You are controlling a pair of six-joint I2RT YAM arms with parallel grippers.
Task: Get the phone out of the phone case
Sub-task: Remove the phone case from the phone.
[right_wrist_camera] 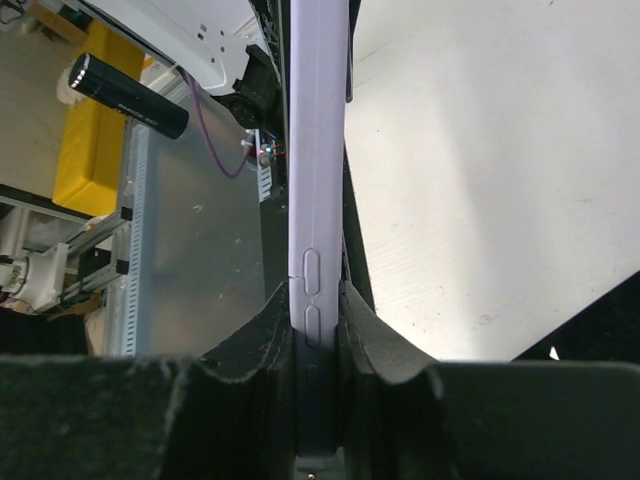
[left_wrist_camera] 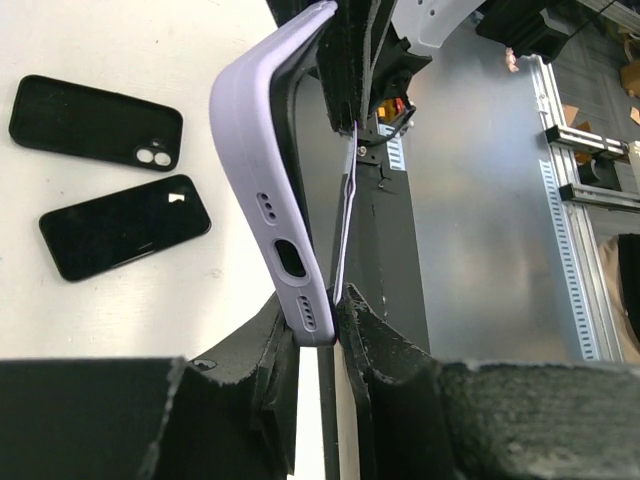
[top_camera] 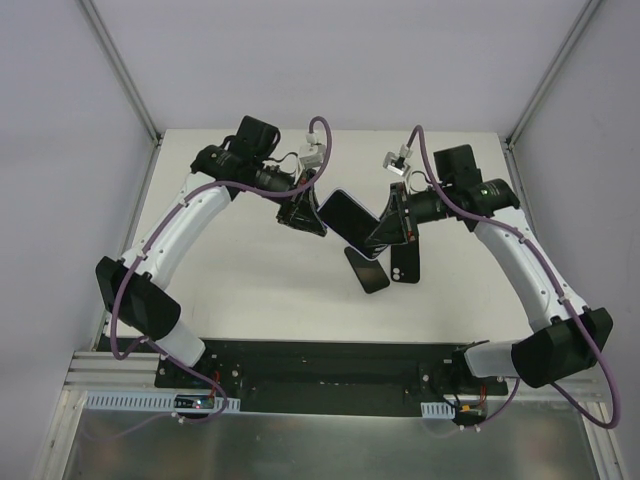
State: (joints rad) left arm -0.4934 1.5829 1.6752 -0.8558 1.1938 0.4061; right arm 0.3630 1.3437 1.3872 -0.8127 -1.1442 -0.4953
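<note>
A lavender phone case (top_camera: pixel 345 212) hangs in the air between both arms, above the table. The phone is still in it, its dark edge (left_wrist_camera: pixel 296 100) showing along the rim. My left gripper (top_camera: pixel 312 215) is shut on the case's bottom end, close to the charging port; in the left wrist view the case (left_wrist_camera: pixel 262 170) rises from the pinch of that gripper (left_wrist_camera: pixel 315 318). My right gripper (top_camera: pixel 385 225) is shut on the opposite long side, and the case (right_wrist_camera: pixel 317 150) stands edge-on between its fingers (right_wrist_camera: pixel 317 310) at the side buttons.
A bare black phone (top_camera: pixel 367 268) and an empty black case (top_camera: pixel 405 260) lie side by side on the white table below the held case. They also show in the left wrist view, the black case (left_wrist_camera: pixel 95 123) above the black phone (left_wrist_camera: pixel 125 226).
</note>
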